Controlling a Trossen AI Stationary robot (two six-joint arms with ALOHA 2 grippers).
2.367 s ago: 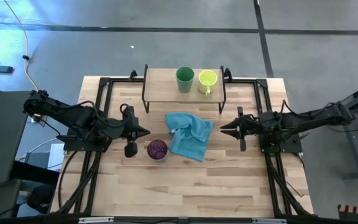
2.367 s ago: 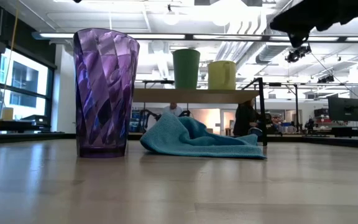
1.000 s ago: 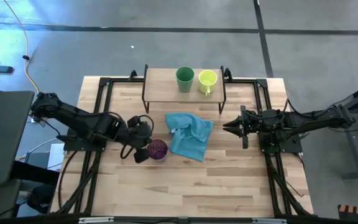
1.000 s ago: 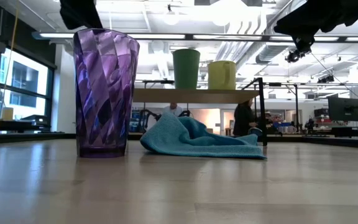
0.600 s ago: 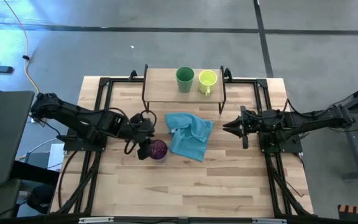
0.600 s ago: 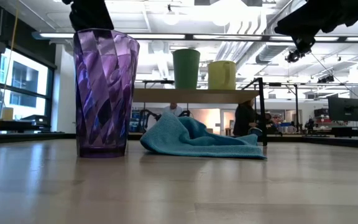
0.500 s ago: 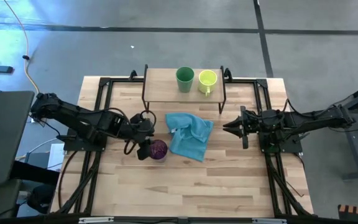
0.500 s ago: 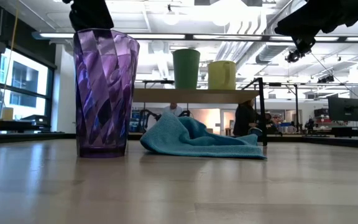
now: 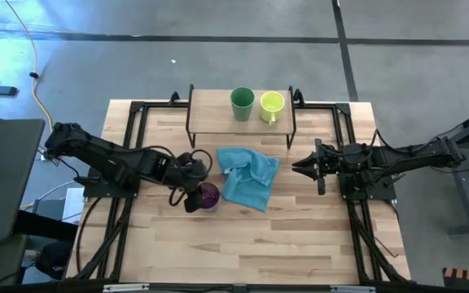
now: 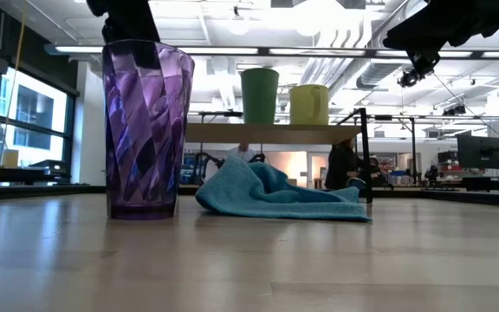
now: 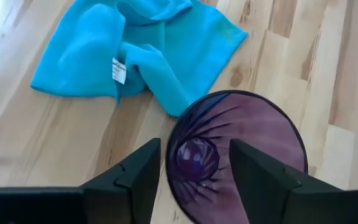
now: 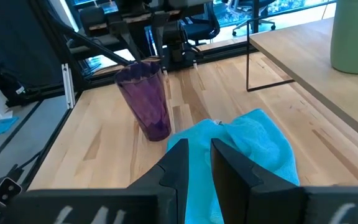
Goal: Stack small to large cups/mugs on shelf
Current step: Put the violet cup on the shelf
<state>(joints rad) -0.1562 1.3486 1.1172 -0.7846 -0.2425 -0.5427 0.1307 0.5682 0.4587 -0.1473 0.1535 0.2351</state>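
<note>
The purple tumbler (image 9: 209, 195) (image 10: 143, 130) stands upright on its base on the tabletop, left of the middle. My left gripper (image 9: 196, 189) (image 11: 194, 152) hangs open just above its rim, pointing down. One finger is over the mouth and the other is outside the wall on the table's far side; neither touches the tumbler. The green cup (image 9: 242, 103) and the yellow-green mug (image 9: 272, 105) stand side by side on the shelf (image 9: 218, 114) at the far edge. My right gripper (image 9: 293, 168) (image 12: 199, 152) waits above the table's right half, its fingers a narrow gap apart.
A crumpled light blue cloth (image 9: 249, 177) (image 11: 104, 56) lies on the table just right of the tumbler, between it and my right gripper. Black frame rails (image 9: 133, 122) run along the table's left and right sides. People show in the room behind (image 10: 345, 165).
My left gripper has gone toward the table's right edge, from beside the purple tumbler to over its rim, and has come down a little. The tumbler has stayed where it was.
</note>
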